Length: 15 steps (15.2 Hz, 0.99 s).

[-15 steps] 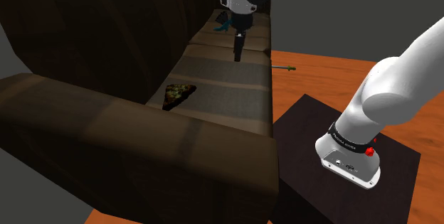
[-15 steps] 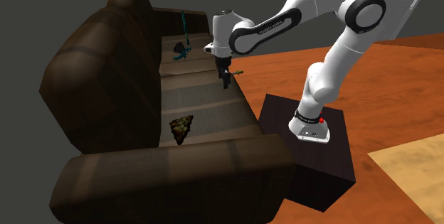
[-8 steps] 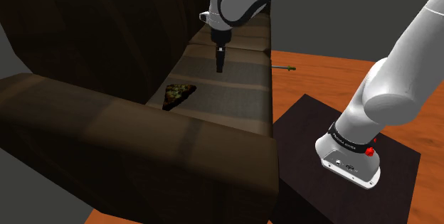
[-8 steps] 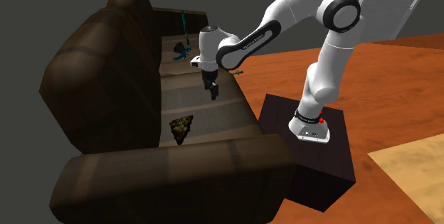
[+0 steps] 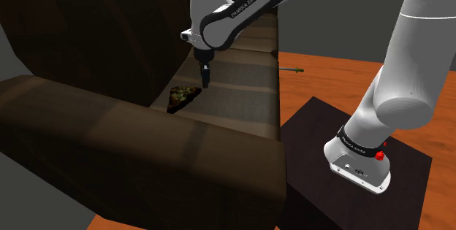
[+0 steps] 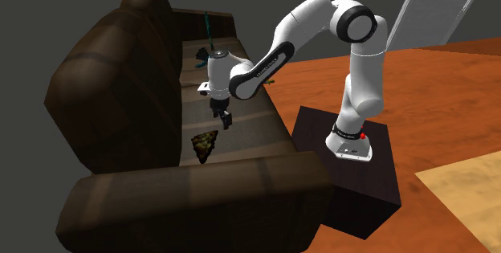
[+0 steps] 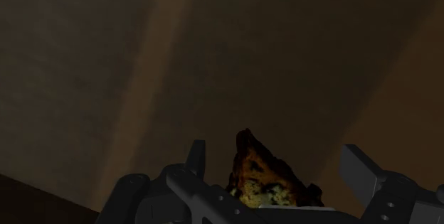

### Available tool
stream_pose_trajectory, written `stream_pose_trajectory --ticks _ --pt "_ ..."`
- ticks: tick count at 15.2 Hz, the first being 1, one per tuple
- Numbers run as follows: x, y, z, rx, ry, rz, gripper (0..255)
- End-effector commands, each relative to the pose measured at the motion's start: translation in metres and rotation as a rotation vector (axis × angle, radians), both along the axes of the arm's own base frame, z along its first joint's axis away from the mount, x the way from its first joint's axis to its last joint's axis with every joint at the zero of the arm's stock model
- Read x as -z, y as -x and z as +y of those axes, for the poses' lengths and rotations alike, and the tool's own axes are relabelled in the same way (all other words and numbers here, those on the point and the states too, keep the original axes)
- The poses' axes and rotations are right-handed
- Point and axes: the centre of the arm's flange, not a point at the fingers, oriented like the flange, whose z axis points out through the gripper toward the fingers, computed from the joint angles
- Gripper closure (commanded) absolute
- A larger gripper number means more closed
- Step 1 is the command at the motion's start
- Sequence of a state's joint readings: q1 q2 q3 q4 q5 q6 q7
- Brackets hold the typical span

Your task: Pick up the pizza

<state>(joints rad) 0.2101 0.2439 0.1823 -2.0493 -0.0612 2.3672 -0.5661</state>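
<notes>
My own hand hides the lower edge of the pizza slice (image 7: 260,180) in the wrist view. I count one slice, lying on the seat of one brown sofa (image 5: 241,101). Left of centre in the shoulder view, my claw (image 5: 206,84) hangs spread just above and right of the slice, touching nothing.

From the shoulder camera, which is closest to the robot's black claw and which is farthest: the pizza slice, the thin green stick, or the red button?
1. Pizza slice: on the sofa seat, just beside and below the gripper.
2. Green stick: on the orange floor, past the sofa's front edge.
3. Red button: on the arm's base, atop the dark stand.
</notes>
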Motion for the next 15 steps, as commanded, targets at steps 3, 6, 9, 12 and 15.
stream_pose_trajectory --ticks 3,6,9,12,15 --pt "0.029 -0.022 0.036 -0.099 -0.005 -0.023 0" --pt "0.042 -0.024 0.040 -0.110 -0.005 -0.026 0" --pt "0.058 -0.024 0.040 -0.110 -0.005 -0.026 0" --pt "0.072 -0.024 0.040 -0.110 -0.005 -0.026 0" --pt "0.072 -0.025 0.040 -0.110 -0.006 -0.026 255"
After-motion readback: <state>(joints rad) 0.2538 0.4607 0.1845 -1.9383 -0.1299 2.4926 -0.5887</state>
